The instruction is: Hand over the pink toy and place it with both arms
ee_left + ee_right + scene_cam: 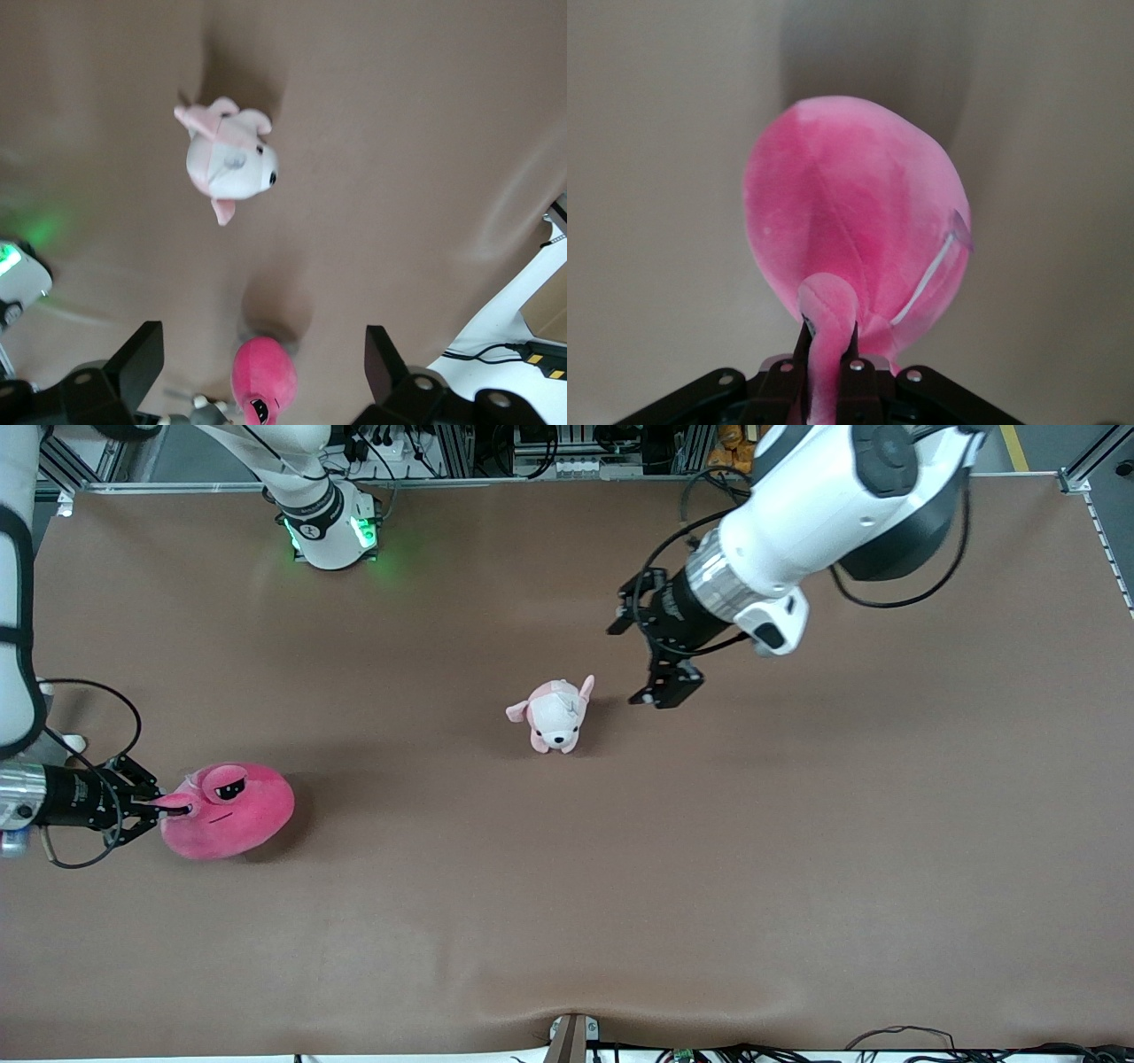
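Note:
The pink toy [232, 812] is a round hot-pink plush with half-lidded black eyes, at the right arm's end of the table. My right gripper [175, 807] is shut on a fold of plush at its edge. The right wrist view shows the toy [855, 212] filling the frame, with that fold pinched in my right gripper [830, 335]. I cannot tell whether the toy rests on the table. My left gripper [643, 661] is open and empty in the air beside the small dog plush. In the left wrist view the left gripper [264, 345] is open and the toy [264, 379] lies far off.
A small pale pink-and-white dog plush [555, 715] lies mid-table and shows in the left wrist view [232, 161]. The right arm's base [332, 531] glows green at the table's robot-side edge. Brown cloth [797, 850] covers the table.

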Motion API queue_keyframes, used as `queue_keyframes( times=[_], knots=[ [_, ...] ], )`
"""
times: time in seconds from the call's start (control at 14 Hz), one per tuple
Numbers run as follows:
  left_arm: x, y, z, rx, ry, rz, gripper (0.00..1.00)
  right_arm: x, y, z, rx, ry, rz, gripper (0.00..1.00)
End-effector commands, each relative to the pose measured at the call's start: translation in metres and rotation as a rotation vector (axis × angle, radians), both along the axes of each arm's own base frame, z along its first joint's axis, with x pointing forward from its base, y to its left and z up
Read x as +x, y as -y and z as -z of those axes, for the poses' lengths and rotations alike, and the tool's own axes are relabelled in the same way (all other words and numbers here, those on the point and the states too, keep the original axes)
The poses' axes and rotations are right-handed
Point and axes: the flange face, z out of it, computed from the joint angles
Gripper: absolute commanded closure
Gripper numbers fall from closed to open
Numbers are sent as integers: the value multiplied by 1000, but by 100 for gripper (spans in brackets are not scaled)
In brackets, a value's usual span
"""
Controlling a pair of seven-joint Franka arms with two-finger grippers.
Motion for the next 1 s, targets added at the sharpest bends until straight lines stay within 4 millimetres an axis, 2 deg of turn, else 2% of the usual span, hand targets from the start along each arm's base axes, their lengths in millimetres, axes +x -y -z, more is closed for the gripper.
queue_keyframes(
  times=[0.0, 0.21, 0.43, 0.5, 0.57, 0.64, 0.71, 0.86, 0.93],
  knots=[
    [-1, -38, -11, 57, 33, 158, 0, -4, 11, 19, 52, -4, -56, 100],
    [3, -77, -19, 78, 91, 334, 0, -1, -7, 10, 24, -78, 89, 100],
    [5, -119, -23, 145, 124, 528, 0, -4, 3, 18, 31, -93, 111, 100],
    [6, -131, -21, 170, 127, 594, 0, -5, 7, 18, 40, -77, 77, 91],
    [7, -144, -19, 177, 125, 650, 0, -7, 11, 19, 48, -68, 43, 62],
    [11, -159, -19, 184, 135, 700, 0, -8, 16, 26, 60, -60, 9, 13],
    [14, -175, -19, 200, 152, 775, 0, -9, 17, 37, 70, -61, -21, 0],
    [19, -202, -19, 225, 182, 896, 0, -7, 20, 28, 73, -36, -35, 0],
    [20, -209, -17, 249, 180, 942, 0, -1, 15, 13, 64, -9, -45, 0]
  ],
)
